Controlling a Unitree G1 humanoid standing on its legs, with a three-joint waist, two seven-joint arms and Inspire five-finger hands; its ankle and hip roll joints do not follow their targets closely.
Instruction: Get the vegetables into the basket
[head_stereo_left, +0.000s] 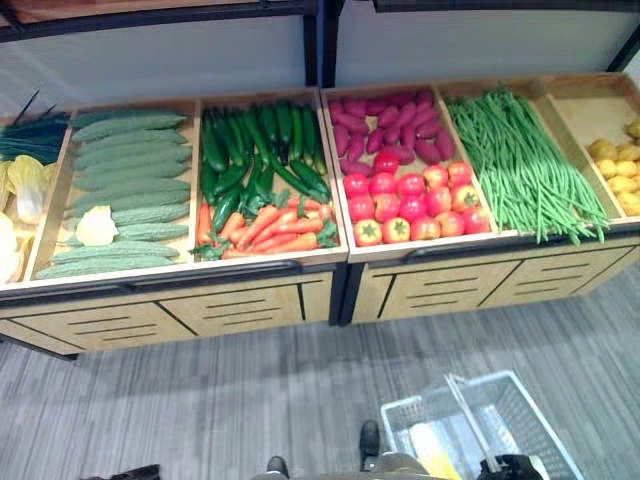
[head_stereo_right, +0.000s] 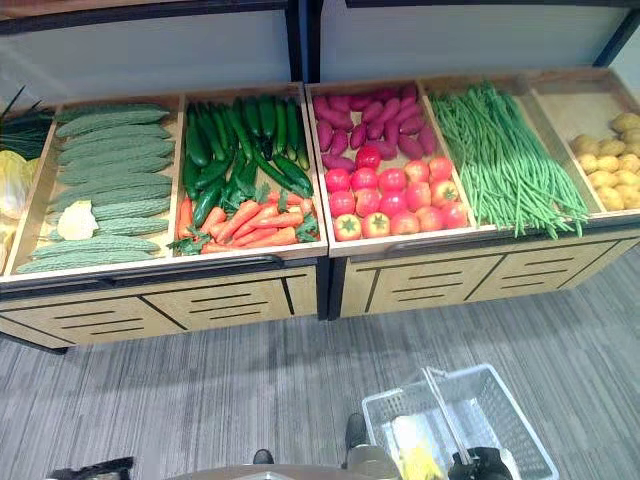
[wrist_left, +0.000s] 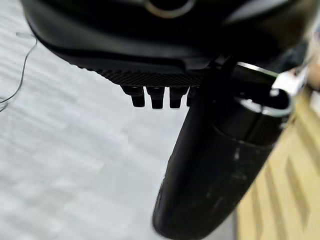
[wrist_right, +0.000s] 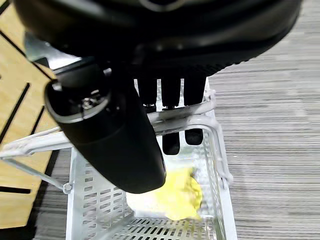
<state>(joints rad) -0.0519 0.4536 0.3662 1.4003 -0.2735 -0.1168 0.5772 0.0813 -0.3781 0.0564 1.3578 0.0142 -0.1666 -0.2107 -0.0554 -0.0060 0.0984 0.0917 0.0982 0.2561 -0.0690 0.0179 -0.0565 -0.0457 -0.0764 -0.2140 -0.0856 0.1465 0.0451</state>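
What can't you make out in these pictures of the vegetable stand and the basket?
- Yellow vegetable in the pale plastic basket: kind unclear, partly behind the right hand, which grips the basket's handle.
- Left hand: fingers only partly visible in its wrist view, though spread open.
- Pale leafy vegetables: cut off by the left edge of the eye views.

Bins (head_stereo_left: 270, 262) open from above — dark shelf (head_stereo_left: 160, 18) overhangs rear; basket (head_stereo_right: 520, 420) mouth crossed by handle (head_stereo_right: 445, 415).
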